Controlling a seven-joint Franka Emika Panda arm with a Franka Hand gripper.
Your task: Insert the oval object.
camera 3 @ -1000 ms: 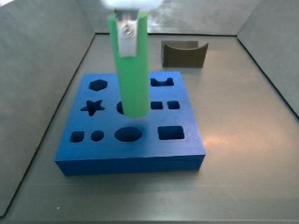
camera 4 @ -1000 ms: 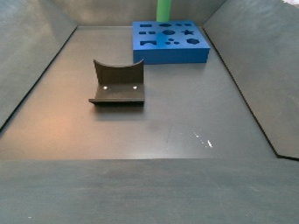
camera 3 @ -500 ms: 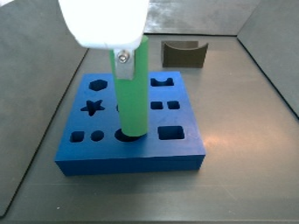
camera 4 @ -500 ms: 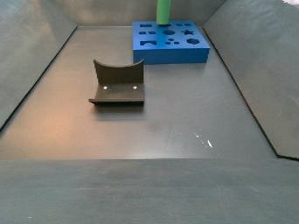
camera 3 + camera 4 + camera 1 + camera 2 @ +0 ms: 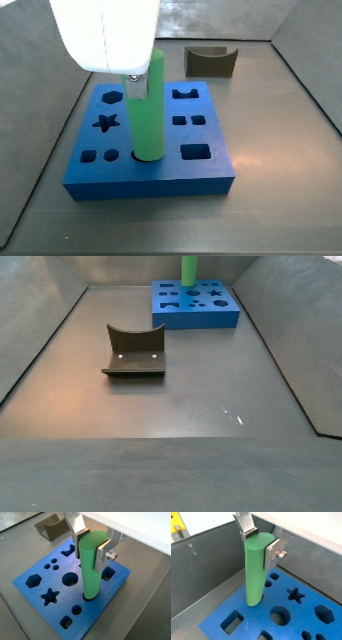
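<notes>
While tool [image 5: 92, 543] pinches rod [image 5: 92, 567] near its top, rod stands upright over block [image 5: 40, 582], lower end at oval hole, seemingly just entering. Advice: keep rod vertical, press straight down slowly, release only once seated. Neighbour holes close by. Fixture [image 5: 211, 60] stands behind block on surface [image 5: 201, 386], well apart, no obstacle.

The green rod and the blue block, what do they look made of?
The green rod, clamped in the gripper above the blue block, looks like smooth, faintly glossy plastic. The block looks matte, maybe foam or plastic: flat colour, clean-cut holes.
</notes>
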